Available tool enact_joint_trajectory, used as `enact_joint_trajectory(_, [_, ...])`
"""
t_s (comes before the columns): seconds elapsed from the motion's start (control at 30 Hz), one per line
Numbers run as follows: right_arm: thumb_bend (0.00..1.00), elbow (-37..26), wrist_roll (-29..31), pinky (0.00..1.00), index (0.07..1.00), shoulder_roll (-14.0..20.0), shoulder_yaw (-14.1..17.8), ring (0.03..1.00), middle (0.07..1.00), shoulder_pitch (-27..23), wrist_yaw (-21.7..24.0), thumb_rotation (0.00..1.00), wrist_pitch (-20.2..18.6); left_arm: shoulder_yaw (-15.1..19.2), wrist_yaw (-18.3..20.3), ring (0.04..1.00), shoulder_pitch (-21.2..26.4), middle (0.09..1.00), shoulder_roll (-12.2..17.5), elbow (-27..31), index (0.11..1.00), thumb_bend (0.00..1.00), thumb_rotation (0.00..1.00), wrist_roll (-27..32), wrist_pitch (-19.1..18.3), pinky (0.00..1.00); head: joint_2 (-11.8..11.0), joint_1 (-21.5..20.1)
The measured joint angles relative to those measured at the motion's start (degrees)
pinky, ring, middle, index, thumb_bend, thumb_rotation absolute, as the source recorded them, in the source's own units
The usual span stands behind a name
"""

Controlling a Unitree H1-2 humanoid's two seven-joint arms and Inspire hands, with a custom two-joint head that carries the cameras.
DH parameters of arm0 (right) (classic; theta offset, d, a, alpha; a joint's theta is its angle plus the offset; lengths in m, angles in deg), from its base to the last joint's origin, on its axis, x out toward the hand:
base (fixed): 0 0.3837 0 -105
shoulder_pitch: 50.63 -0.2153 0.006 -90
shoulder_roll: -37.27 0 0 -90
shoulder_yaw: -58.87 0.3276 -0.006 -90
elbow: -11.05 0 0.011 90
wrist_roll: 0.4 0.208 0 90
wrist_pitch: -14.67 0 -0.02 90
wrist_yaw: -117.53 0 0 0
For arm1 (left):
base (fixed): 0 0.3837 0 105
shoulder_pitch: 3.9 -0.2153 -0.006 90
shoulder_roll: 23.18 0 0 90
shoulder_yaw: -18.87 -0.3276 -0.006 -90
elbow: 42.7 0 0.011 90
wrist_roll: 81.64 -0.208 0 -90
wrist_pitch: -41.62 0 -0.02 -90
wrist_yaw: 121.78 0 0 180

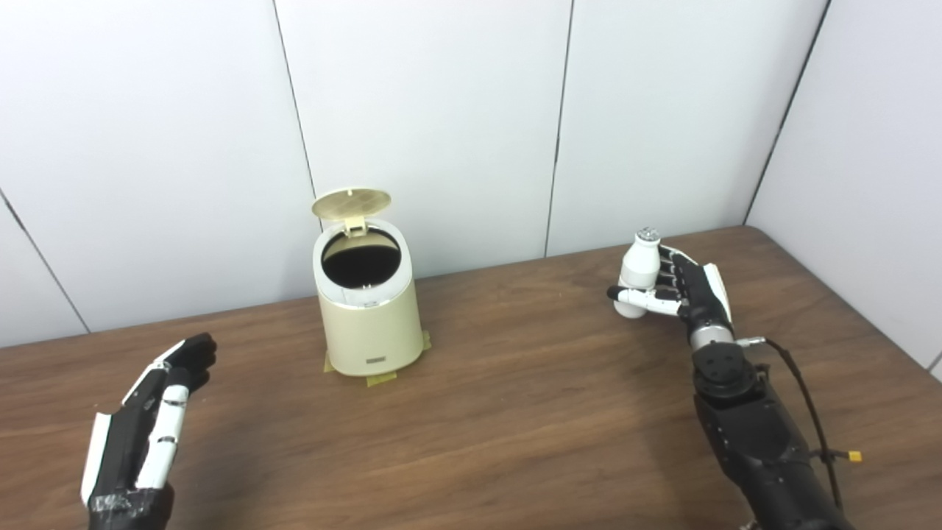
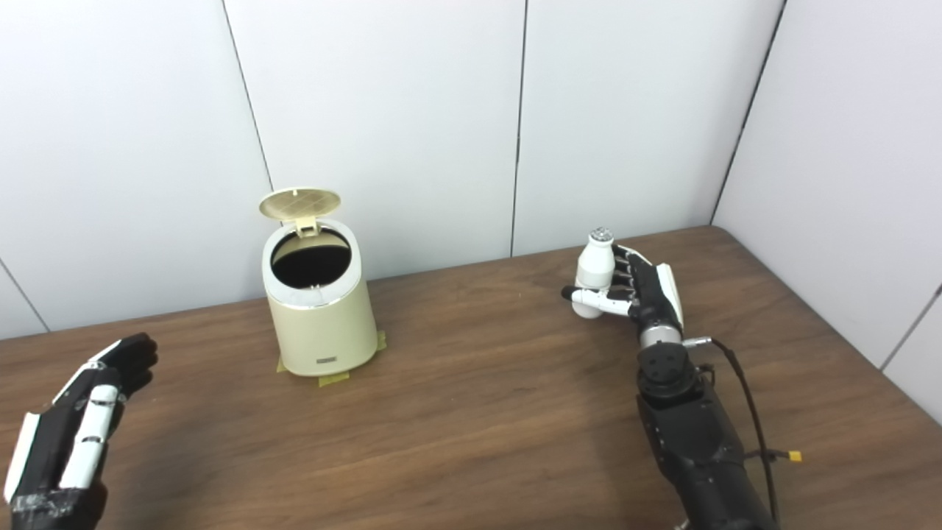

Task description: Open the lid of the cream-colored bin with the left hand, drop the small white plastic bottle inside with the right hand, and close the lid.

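The cream-colored bin stands on the wooden table left of centre, near the back wall. Its round lid is tipped up on the rear hinge, and the dark inside shows. My right hand is part open around the small white plastic bottle, which is upright with its silver cap on top, at the right of the table and well apart from the bin. My left hand is open at the lower left, fingers straight, holding nothing, some way in front and left of the bin.
Yellow tape tabs stick out at the bin's base. White wall panels rise right behind the table, and another wall closes the right side. A thin black cable runs along my right forearm.
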Motion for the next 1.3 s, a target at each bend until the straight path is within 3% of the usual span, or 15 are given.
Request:
enact_joint_trajectory(0.33, [0.81, 0.5, -0.7, 0.63, 0.77, 0.0, -0.5, 0.723, 0.761, -0.3, -0.3, 0.22, 0.2, -0.1, 0.0, 0.845, 0.0, 0.824, 0.0, 0.8, 0.808, 0.27, 0.7, 0.0, 0.0, 0.86, 0.1, -0.1])
enact_joint_trajectory(0.43, [0.8, 0.8, -1.2, 0.6, 0.727, -0.1, -0.5, 0.699, 0.735, -0.4, -1.7, 0.16, 0.4, -0.1, 0.1, 0.85, 0.0, 0.827, 0.0, 0.7, 0.812, 0.28, 0.71, 0.1, 0.1, 0.87, 0.1, -0.1])
enact_joint_trajectory(0.47, [0.79, 1.1, -1.6, 0.57, 0.687, -0.2, -0.5, 0.672, 0.707, -0.4, -2.4, 0.1, 0.6, -0.1, 0.1, 0.85, 0.0, 0.827, 0.0, 0.7, 0.813, 0.28, 0.71, 0.1, 0.1, 0.88, 0.2, -0.1])
enact_joint_trajectory(0.5, [0.77, 1.3, -1.9, 0.55, 0.653, -0.3, -0.5, 0.642, 0.677, -0.4, -3.4, 0.05, 0.9, -0.1, 0.1, 0.846, 0.0, 0.825, 0.0, 0.7, 0.811, 0.28, 0.7, 0.1, 0.0, 0.87, 0.2, -0.1])
enact_joint_trajectory(0.53, [0.64, 1.6, -2.2, 0.52, 0.574, -0.5, -0.3, 0.6, 0.638, -0.4, -4.5, 0.08, 1.2, 0.0, 0.1, 0.845, 0.0, 0.825, 0.0, 0.7, 0.811, 0.27, 0.7, 0.1, 0.0, 0.87, 0.3, -0.2])
enact_joint_trajectory(0.57, [0.57, 1.7, -2.4, 0.49, 0.51, -0.8, 0.0, 0.556, 0.564, -0.4, -5.4, 0.03, 1.5, 0.0, 0.1, 0.844, 0.0, 0.825, 0.0, 0.8, 0.811, 0.28, 0.7, 0.1, 0.0, 0.87, 0.3, -0.2])
enact_joint_trajectory(0.63, [0.54, 2.0, -2.6, 0.47, 0.475, -1.5, 0.5, 0.522, 0.526, -0.4, -7.1, 0.01, 2.3, 0.0, 0.1, 0.845, 0.0, 0.824, 0.0, 0.8, 0.81, 0.27, 0.7, 0.1, -0.2, 0.87, 0.4, -0.2])
enact_joint_trajectory(0.77, [0.52, 3.7, -2.7, 0.44, 0.474, -1.9, 1.0, 0.48, 0.502, -0.4, -9.6, 0.0, 4.9, 0.0, 0.1, 0.857, 0.0, 0.827, 0.0, 0.8, 0.813, 0.27, 0.74, 0.1, -0.1, 0.89, 0.4, -0.2])
enact_joint_trajectory(1.23, [0.52, 3.8, -2.4, 0.37, 0.506, -2.0, 1.8, 0.429, 0.461, -0.4, -10.3, 0.0, 4.5, -0.1, 0.3, 0.841, 0.0, 0.817, 0.0, 0.6, 0.804, 0.28, 0.74, 0.2, 0.1, 0.86, 0.2, -0.2])
enact_joint_trajectory(1.3, [0.53, 3.8, -2.4, 0.37, 0.501, -2.0, 1.7, 0.432, 0.47, -0.4, -10.3, 0.0, 4.4, -0.1, 0.1, 0.844, 0.0, 0.817, 0.0, 0.6, 0.806, 0.24, 0.74, 0.1, 0.0, 0.87, 0.2, -0.1])
